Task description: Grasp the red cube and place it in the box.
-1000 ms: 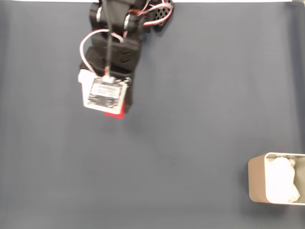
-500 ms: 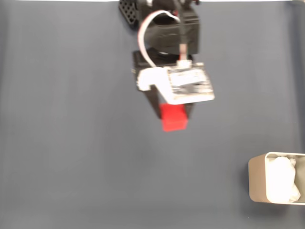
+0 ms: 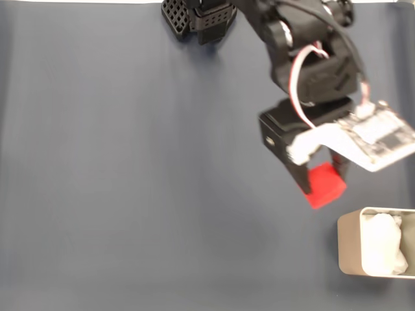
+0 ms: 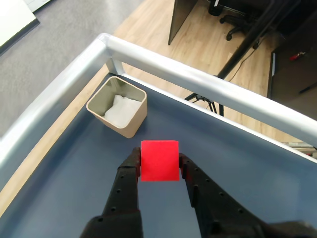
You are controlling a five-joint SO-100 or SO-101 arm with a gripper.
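Cube carried toward the box

The tool (image 4: 159, 159) pinches the red cube (image 4: 159, 160) by two opposite faces, lifted off the blue worktop (image 3: 130, 194); the box (image 3: 353, 249) sits near, white padding inside, probably to soften the drop.

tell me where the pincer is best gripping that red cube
On two opposite flat side faces, coming from above, as the pincer holds it now. The red cube has plain parallel faces, so the fingers sit flush, leaving its underside free for lowering into the box.

Red cube (image 4: 159, 160), beige box (image 4: 118, 107)
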